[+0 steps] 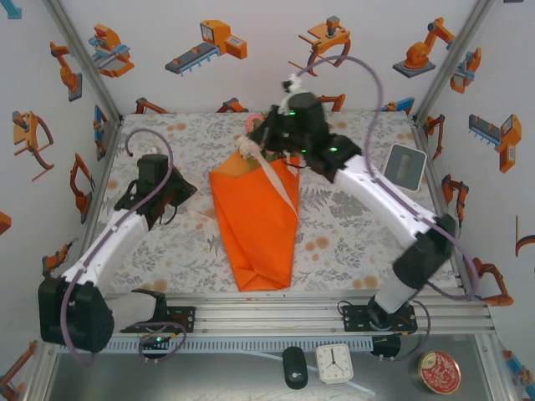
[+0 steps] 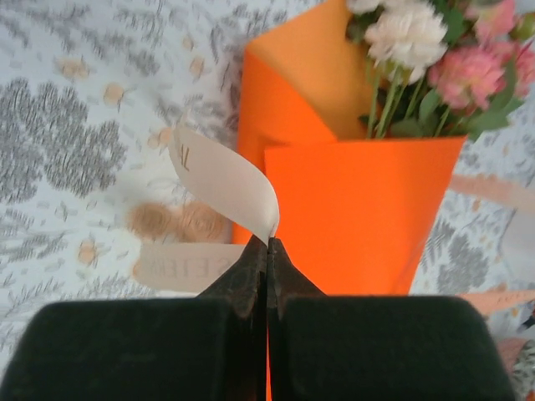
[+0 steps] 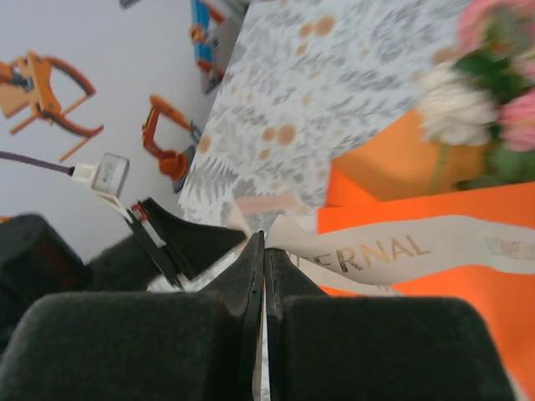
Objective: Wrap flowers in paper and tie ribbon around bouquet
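Wrapping looks done and tying is in hand: the bouquet (image 1: 255,219) lies mid-frame in the top view, flowers (image 2: 408,33) toward the upper edge, the ribbon (image 1: 281,184) slanting across its orange paper (image 2: 359,217). The left gripper (image 2: 268,247) is clenched on a curled ribbon end and the right gripper (image 3: 264,244) pinches the lettered stretch, so next the ends likely need crossing into a knot. The wrist views make both pinches plain; the top view gives the whole bouquet's lie.
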Available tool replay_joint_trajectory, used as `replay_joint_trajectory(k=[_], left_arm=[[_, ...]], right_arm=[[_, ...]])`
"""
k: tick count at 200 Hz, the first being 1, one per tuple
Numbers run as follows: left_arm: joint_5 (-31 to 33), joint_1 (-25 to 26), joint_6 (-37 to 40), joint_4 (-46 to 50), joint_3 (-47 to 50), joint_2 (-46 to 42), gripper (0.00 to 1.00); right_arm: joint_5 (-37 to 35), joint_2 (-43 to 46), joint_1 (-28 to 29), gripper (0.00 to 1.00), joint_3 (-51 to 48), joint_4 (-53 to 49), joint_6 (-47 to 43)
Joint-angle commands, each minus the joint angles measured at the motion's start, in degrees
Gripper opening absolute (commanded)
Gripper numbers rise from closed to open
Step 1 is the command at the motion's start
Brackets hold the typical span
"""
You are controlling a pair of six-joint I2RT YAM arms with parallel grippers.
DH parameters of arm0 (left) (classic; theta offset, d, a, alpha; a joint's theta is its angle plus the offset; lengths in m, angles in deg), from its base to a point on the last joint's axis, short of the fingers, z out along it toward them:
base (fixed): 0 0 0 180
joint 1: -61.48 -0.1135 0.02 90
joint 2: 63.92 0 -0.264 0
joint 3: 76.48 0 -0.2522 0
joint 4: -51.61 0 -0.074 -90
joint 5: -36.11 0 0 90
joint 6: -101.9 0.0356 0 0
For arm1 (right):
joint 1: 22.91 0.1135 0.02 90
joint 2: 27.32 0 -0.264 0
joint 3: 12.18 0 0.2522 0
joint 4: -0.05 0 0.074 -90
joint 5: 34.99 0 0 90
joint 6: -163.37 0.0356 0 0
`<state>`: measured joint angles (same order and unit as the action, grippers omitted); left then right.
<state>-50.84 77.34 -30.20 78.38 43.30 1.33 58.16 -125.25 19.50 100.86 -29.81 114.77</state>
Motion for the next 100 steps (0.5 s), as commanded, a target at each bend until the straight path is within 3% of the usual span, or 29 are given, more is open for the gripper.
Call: replay_joint_trajectory(k=[1,7,24,33,39,42,47,64,100], left_arm=[[8.35,2.44,-2.52,-0.62,5.55,-8.84,0.00],[9.37,3.00,-3.45,-0.61,7.55,-11.82,0.00],[12.23,4.56,-5.45,-1.00,12.31,-20.15,0.00],[13.75,5.49,-5.48,-1.29,14.14,-24.19,0.00],[14.24,5.86,-4.80,-1.84,15.23,-26.71,0.00],[14.21,5.96,-4.14,-2.15,15.67,-27.70,0.01],[14.22,6.02,-3.17,-2.49,16.11,-29.12,0.01],[12.02,6.03,1.66,-4.28,16.11,-30.60,0.04],[-3.58,6.61,16.04,-12.38,8.23,-21.79,0.05]], right_arm=[[-3.01,-15.61,5.70,0.00,13.41,-5.82,7.51],[0.71,-21.22,7.00,0.03,20.74,-8.35,8.04],[5.02,-36.87,10.04,0.43,46.45,-22.61,6.31],[4.49,-42.98,10.45,0.57,60.18,-30.45,4.56],[4.15,-45.54,10.35,0.63,66.40,-34.00,3.70],[4.00,-46.23,10.14,0.72,68.63,-35.18,3.34],[3.85,-46.48,9.77,0.74,70.39,-36.24,2.76],[4.05,-40.06,8.27,0.75,62.45,-33.47,0.36],[-2.76,-13.64,4.47,0.74,21.86,-14.07,-1.65]])
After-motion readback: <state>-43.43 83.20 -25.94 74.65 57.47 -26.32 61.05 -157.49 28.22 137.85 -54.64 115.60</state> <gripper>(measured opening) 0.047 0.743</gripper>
